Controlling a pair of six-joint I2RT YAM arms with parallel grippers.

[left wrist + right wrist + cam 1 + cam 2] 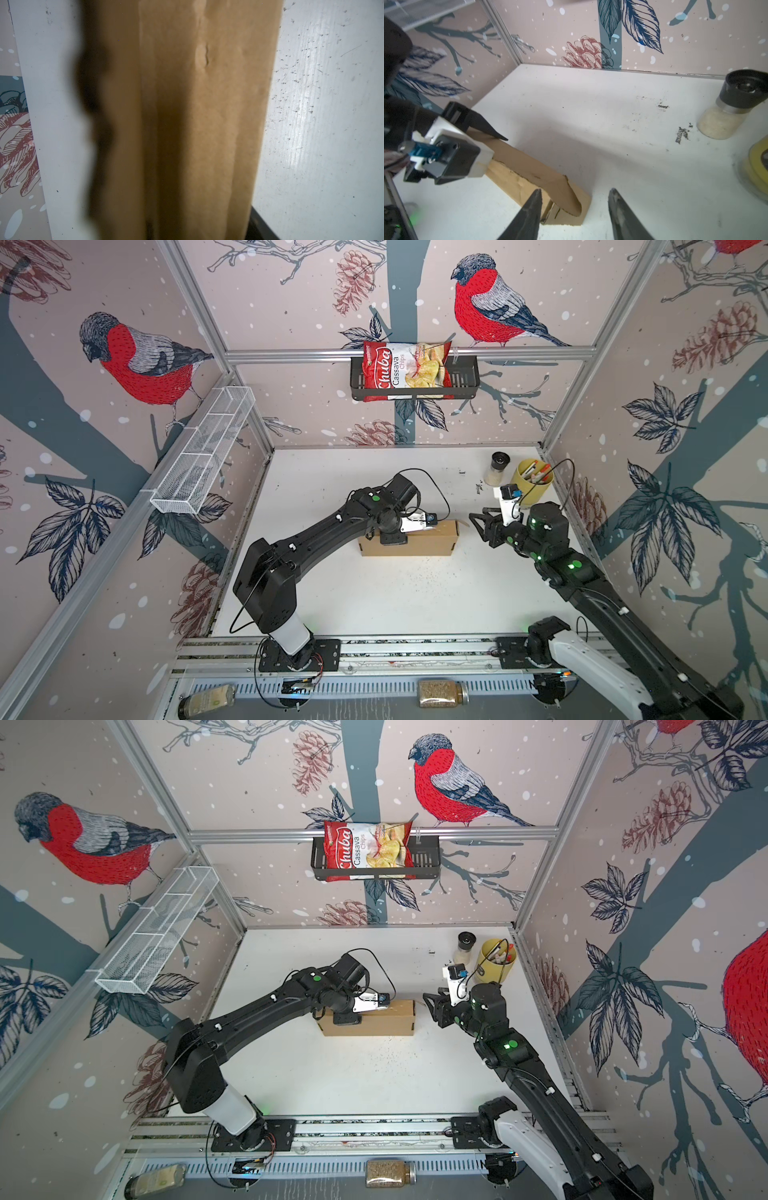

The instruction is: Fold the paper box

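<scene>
There is one paper box (415,546), one left pincer (417,531), one right pincer (477,526).

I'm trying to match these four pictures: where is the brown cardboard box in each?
A top view: paper box just below centre.
A top view: paper box just below centre, slightly leftward.
Left wrist: paper box blurred, close, filling the middle.
Right wrist: paper box just ahead of the open right end effector's tips.
Shared landmark: black-capped shaker, missing only from the left wrist view.
</scene>
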